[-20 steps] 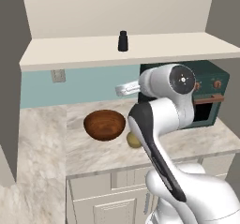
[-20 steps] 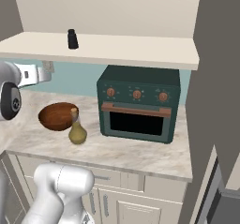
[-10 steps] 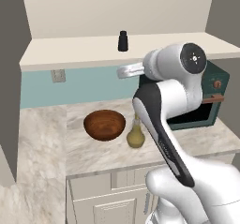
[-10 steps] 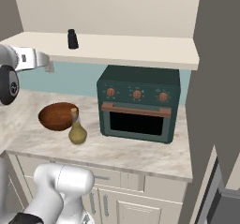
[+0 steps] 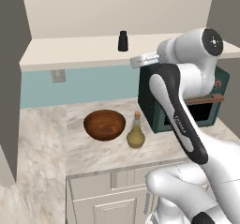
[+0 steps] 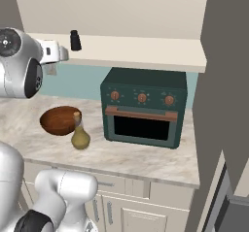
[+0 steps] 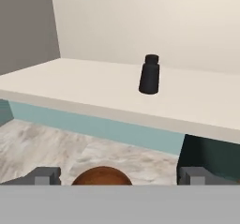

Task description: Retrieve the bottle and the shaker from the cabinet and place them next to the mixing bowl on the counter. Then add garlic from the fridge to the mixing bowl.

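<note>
A black shaker [image 5: 123, 41] [image 6: 75, 40] [image 7: 149, 74] stands upright on the open cabinet's pale shelf [image 5: 75, 49]. My gripper [image 5: 138, 60] [image 6: 58, 52] [image 7: 119, 176] hovers in front of the shelf edge, short of the shaker and slightly right of it. It is open, with nothing between the fingers. On the marble counter an olive glass bottle [image 5: 135, 133] [image 6: 80, 135] stands right beside the brown mixing bowl [image 5: 104, 124] [image 6: 59, 120] [image 7: 101, 175]. The garlic is out of view.
A dark green toaster oven [image 6: 143, 107] [image 5: 154, 110] sits on the counter to the right of the bottle, under the shelf. A wall outlet [image 5: 58, 75] is on the teal backsplash. Grey cabinet panels [image 6: 228, 80] flank the alcove.
The hand has risen from under the shelf to shelf-edge height, staying open. Shaker, bottle and bowl have not moved.
</note>
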